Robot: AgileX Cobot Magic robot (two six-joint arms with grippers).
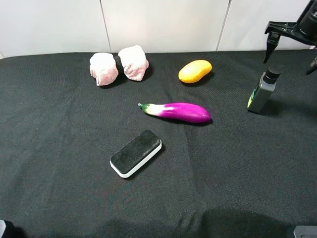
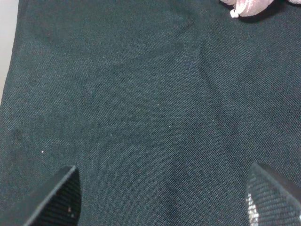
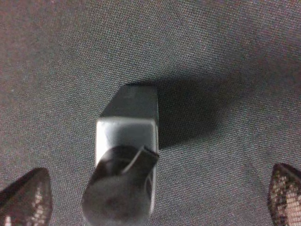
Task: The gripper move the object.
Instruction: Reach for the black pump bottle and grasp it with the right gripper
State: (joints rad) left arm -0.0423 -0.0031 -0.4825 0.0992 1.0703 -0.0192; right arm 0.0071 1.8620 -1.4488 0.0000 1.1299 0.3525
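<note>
Green-yellow colours the label (image 1: pixel 251 97) down one side of the grey bottle (image 1: pixel 262 90); its print is too small to read. Capped in black, the bottle stands upright far to the right on the black-cloth tabletop (image 1: pixel 59 148), well apart from the purple eggplant (image 1: pixel 178 112), yellow mango (image 1: pixel 195 71), pink towel roll (image 1: pixel 119 65) and black-and-white eraser (image 1: pixel 135 153). Above it hangs the right tool (image 1: pixel 291 53), prongs spread wide, touching nothing. Over bare cloth, the left tool (image 2: pixel 167 197) is likewise spread and empty.
</note>
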